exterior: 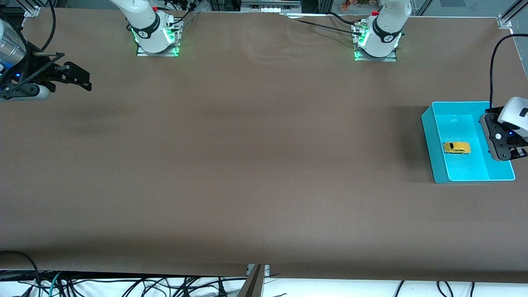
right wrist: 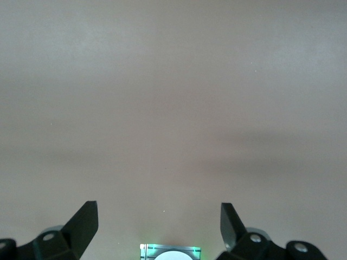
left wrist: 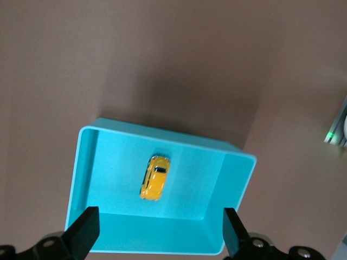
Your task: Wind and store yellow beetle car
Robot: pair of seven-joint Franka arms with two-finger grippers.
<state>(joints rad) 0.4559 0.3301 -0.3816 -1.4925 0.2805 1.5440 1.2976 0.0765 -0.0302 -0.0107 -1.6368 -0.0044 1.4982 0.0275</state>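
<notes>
The yellow beetle car (exterior: pixel 457 147) lies on its wheels on the floor of a teal bin (exterior: pixel 431 140) at the left arm's end of the table. My left gripper (exterior: pixel 511 153) hangs open and empty over the bin's rim on the side toward the table's end. In the left wrist view the car (left wrist: pixel 155 177) sits mid-floor in the bin (left wrist: pixel 162 238), apart from my left gripper (left wrist: pixel 160 216), whose jaws stand wide. My right gripper (exterior: pixel 84 80) waits open and empty over bare table at the right arm's end; the right wrist view shows it (right wrist: pixel 159 208) with nothing between the fingers.
The brown table top (exterior: pixel 255 165) stretches between the two arms. The arm bases (exterior: pixel 156 37) (exterior: pixel 377 41) stand along the edge farthest from the front camera. Loose cables (exterior: pixel 123 284) hang below the table's near edge.
</notes>
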